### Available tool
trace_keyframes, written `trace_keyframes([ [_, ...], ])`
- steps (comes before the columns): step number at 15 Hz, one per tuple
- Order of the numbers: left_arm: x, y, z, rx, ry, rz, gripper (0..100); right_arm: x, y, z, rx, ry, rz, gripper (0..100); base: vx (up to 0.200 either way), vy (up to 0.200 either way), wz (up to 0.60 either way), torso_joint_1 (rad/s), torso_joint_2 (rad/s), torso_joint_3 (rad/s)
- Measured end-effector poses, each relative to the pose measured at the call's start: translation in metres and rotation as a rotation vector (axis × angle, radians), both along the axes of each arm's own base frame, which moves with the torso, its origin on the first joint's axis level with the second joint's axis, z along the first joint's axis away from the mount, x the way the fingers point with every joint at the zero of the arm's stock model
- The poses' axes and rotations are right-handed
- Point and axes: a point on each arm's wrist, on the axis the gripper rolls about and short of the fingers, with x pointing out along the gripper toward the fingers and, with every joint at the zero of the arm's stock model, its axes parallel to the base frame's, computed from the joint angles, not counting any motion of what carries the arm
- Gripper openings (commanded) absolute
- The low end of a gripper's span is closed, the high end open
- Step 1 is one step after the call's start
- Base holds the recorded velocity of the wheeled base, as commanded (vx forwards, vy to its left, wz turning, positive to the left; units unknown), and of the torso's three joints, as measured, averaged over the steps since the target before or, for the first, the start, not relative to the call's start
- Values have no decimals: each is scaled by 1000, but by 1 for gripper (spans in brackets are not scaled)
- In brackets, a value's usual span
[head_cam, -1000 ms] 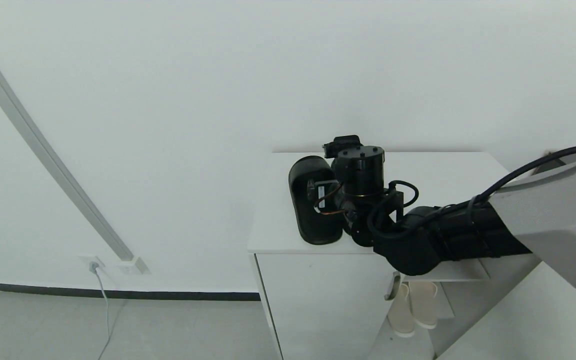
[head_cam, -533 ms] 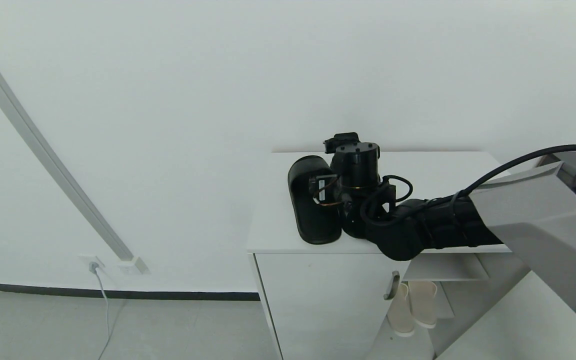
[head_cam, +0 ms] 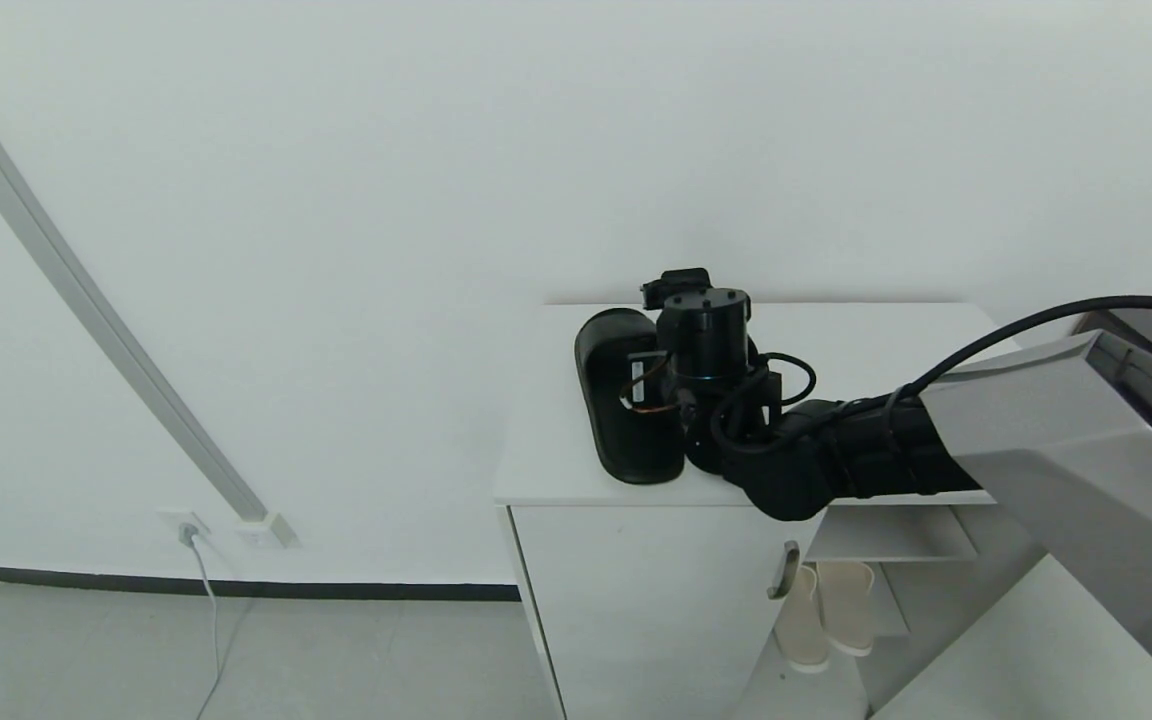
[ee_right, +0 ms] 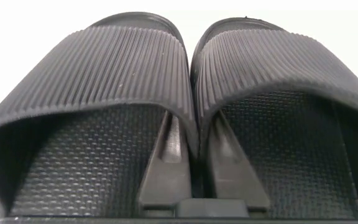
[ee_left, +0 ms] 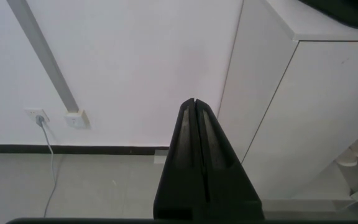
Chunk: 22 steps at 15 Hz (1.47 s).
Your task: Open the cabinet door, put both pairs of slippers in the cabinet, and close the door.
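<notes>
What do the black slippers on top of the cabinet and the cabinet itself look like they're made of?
The black slippers: probably soft rubber or foam, matte; the straps are moulded in fine ribs and the footbeds carry a pebbled texture.
The cabinet: likely laminated or painted board, smooth and white; its panels are flat with crisp edges, and no grain shows.

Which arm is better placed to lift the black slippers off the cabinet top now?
Right. The right gripper has one finger inside each of the black slippers on top of the cabinet, with their inner straps pinched between. The left gripper is shut, out in front of the cabinet, away from them.
</notes>
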Motion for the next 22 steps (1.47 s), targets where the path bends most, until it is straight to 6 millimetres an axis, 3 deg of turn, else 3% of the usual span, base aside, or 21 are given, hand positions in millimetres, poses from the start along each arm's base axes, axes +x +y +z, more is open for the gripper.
trace_keyframes([
  [4, 0, 0, 0, 0, 0, 0, 0, -2, -3, 3, 0, 0, -2, 0, 0, 0, 0, 0, 0, 0],
  [8, 0, 0, 0, 0, 0, 0, 0, -26, -18, 16, -11, 18, 53, 0, 0, 0, 0, 0, 0, 0],
  [11, 0, 0, 0, 0, 0, 0, 0, -60, -37, 22, -22, 48, 155, 0, 0, 0, 0, 0, 0, 0],
  [18, 0, 0, 0, 3, 0, -1, 0, -162, -97, 34, -16, 90, 443, 0, 0, 0, 0, 0, 0, 0],
  [22, 0, 0, 0, 0, 0, -1, 0, -189, -110, 40, -7, 75, 502, 0, 0, 0, 0, 0, 0, 0],
])
